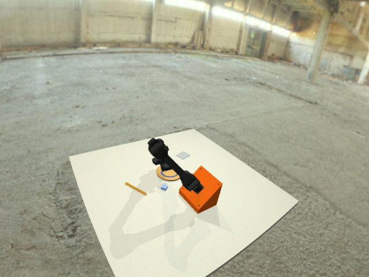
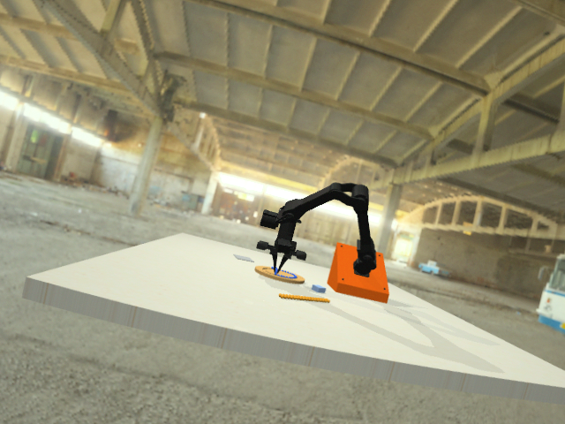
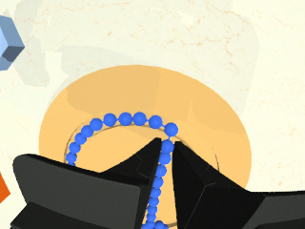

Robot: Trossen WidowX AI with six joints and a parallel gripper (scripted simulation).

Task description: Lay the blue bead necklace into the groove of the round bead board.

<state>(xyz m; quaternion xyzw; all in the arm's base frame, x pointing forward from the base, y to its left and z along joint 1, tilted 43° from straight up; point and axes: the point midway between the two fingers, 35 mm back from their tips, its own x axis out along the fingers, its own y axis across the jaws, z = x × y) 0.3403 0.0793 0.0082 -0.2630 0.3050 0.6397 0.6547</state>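
Observation:
The round bead board point(image 1: 159, 173) point(image 2: 262, 270) point(image 3: 138, 81) lies flat, with a thin circular groove. The blue bead necklace point(image 1: 169, 176) point(image 2: 290, 276) point(image 3: 126, 118) lies on it. In the wrist view its left and far beads run along or close to the groove. From a corner at the far right it cuts nearly straight across the inside, and the groove's right side is bare. My gripper point(image 2: 275, 272) point(image 3: 167, 145) is low at the board, shut on this straight run just below the corner. Its fingers hide part of the board; the arm hides the fingertips in the top view.
A light blue block point(image 1: 164, 187) point(image 2: 318, 288) point(image 3: 7, 40) lies close to the board. A straight strip of orange beads point(image 1: 135, 188) point(image 2: 304, 298) lies farther off. A grey square point(image 1: 183, 155) point(image 2: 244, 258) lies beyond the board. The orange base point(image 1: 205, 190) point(image 2: 360, 284) carries the arm.

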